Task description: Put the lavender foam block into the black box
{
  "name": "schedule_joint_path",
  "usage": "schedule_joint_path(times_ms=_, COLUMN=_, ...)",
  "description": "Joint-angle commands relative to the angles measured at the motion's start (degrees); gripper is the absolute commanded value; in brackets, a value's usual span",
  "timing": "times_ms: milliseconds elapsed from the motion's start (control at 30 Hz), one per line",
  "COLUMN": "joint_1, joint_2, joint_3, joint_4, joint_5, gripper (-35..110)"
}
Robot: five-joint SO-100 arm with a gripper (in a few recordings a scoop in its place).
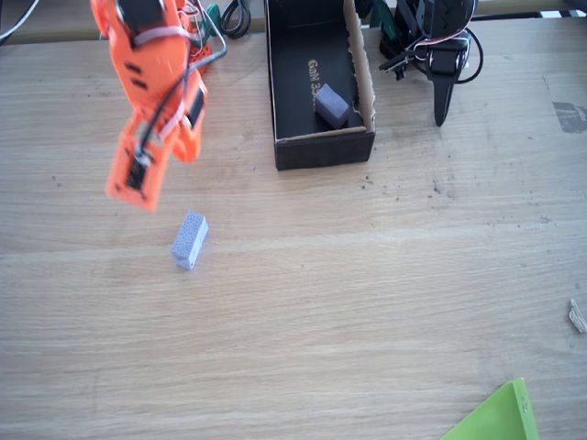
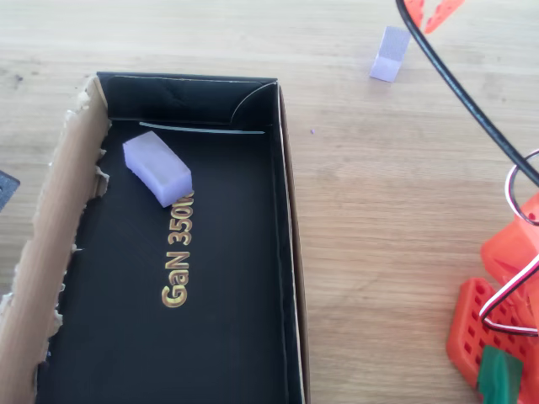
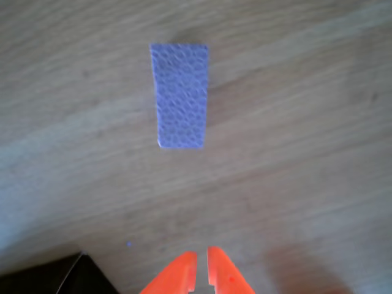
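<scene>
The lavender foam block lies on the bare wooden table, left of and in front of the black box. In the wrist view the speckled block lies flat, straight ahead of my orange gripper, whose fingertips sit almost together with nothing between them. In the fixed view the gripper hangs above the table, lower in the picture than the block and apart from it. From overhead, the block stands in front of the black box, close to the gripper tips.
A darker greyish-purple block lies inside the box near its gold lettering. One box wall is torn brown cardboard. A green sheet pokes in at the front right. The orange arm base stands beside the box.
</scene>
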Motion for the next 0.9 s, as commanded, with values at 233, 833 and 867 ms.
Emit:
schedule_joint_path(times_ms=233, joint_1=0.6, joint_2=-6.2, joint_3=-11.5, joint_4=0.7, joint_5=-2.8, gripper=0)
schedule_joint_path(times_ms=833, joint_1=4.3, joint_2=-10.9, joint_3=-16.6, joint_4=0.7, joint_5=-8.8, gripper=0)
schedule_joint_path(times_ms=867, joint_1=4.3, joint_2=-11.7, joint_3=-17.3, joint_4=0.7, joint_5=-9.0, gripper=0)
